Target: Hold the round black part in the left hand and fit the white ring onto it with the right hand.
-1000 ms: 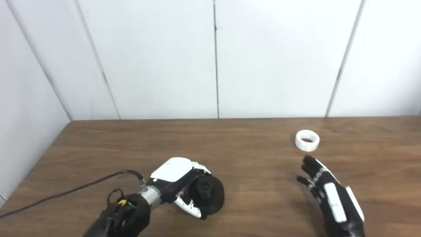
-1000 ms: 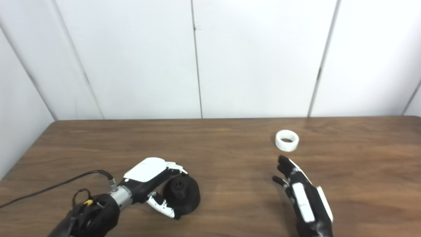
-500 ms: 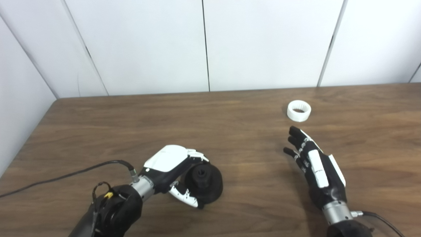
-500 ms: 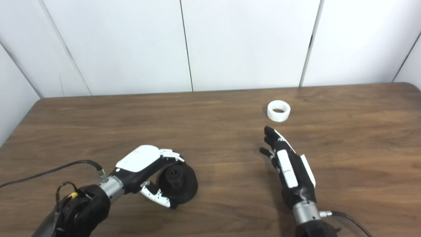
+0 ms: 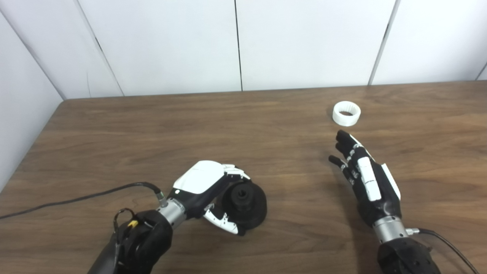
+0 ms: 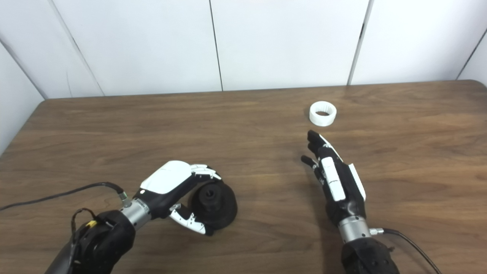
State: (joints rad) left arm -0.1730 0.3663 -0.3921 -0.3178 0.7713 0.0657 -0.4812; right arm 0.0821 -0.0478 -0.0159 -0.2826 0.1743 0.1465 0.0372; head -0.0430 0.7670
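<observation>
The round black part [image 5: 245, 201] rests on the wooden table [image 5: 152, 125] near its front, with a raised hub and a hole in the middle. My left hand [image 5: 205, 190] is wrapped around its left side, fingers at the back and thumb in front. The white ring [image 5: 346, 113] lies flat on the table at the back right. My right hand [image 5: 365, 179] hovers open just in front of the ring, fingers stretched toward it and short of touching it.
A black cable [image 5: 76, 198] trails from my left wrist to the table's left edge. Another cable [image 5: 445, 243] leaves my right wrist at the bottom right. White wall panels [image 5: 236, 42] stand behind the table.
The camera has tilted down, so the whole scene sits higher in the picture. My right hand is still just short of the white ring. My left hand stays closed on the black part.
</observation>
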